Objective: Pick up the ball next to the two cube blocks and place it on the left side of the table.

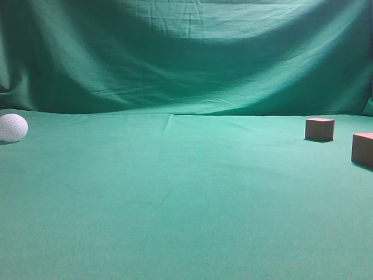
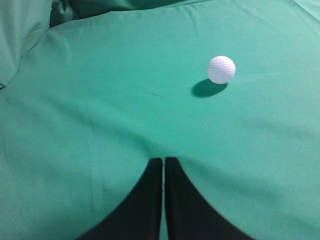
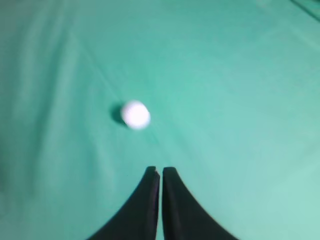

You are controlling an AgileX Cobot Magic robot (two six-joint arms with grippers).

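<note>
The white dimpled ball (image 1: 12, 128) rests on the green table (image 1: 175, 198) at the far left edge of the exterior view. It also shows in the left wrist view (image 2: 221, 69) and, blurred, in the right wrist view (image 3: 135, 114). The two reddish-brown cube blocks sit at the far right, one (image 1: 319, 129) further back, the other (image 1: 363, 149) cut by the frame edge. My left gripper (image 2: 163, 160) is shut and empty, well short of the ball. My right gripper (image 3: 160, 170) is shut and empty, apart from the ball. Neither gripper shows in the exterior view.
Creased green cloth backdrop (image 1: 186, 52) rises behind the table. A fold of cloth (image 2: 20, 35) stands at the upper left of the left wrist view.
</note>
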